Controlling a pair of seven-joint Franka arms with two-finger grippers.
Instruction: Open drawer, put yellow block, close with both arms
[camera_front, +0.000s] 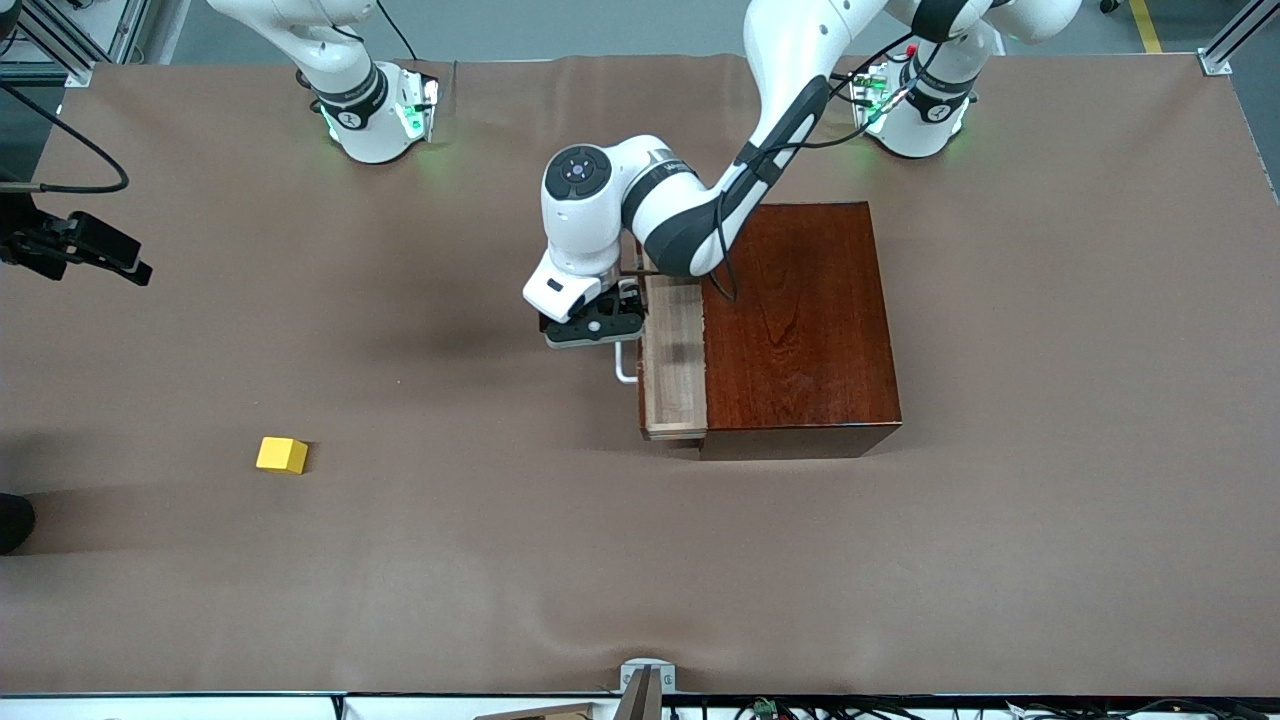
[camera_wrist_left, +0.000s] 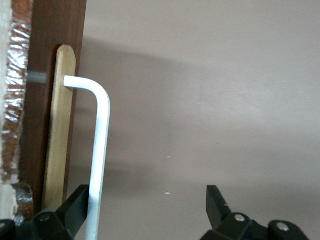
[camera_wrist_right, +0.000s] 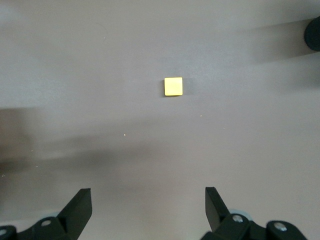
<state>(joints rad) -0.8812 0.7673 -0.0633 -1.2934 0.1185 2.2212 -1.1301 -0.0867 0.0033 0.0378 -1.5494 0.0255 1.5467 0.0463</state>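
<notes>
The dark mahogany box (camera_front: 800, 320) stands mid-table with its drawer (camera_front: 675, 360) pulled partly out, the pale wood tray showing. My left gripper (camera_front: 600, 325) hangs at the drawer's front, and the white bar handle (camera_front: 625, 368) pokes out beneath it. In the left wrist view the handle (camera_wrist_left: 100, 150) runs between the open jaws of the left gripper (camera_wrist_left: 148, 197), close to one finger (camera_wrist_left: 75, 205) and not clamped. The yellow block (camera_front: 282, 455) lies on the table toward the right arm's end, nearer the front camera than the box. My right gripper (camera_wrist_right: 148, 200) hovers open high over the table, with the yellow block (camera_wrist_right: 173, 86) small below it.
Brown cloth covers the whole table. My black right gripper sticks in at the right arm's end, and a dark round object (camera_front: 15, 520) sits at that same edge. A metal bracket (camera_front: 645, 685) marks the edge nearest the front camera.
</notes>
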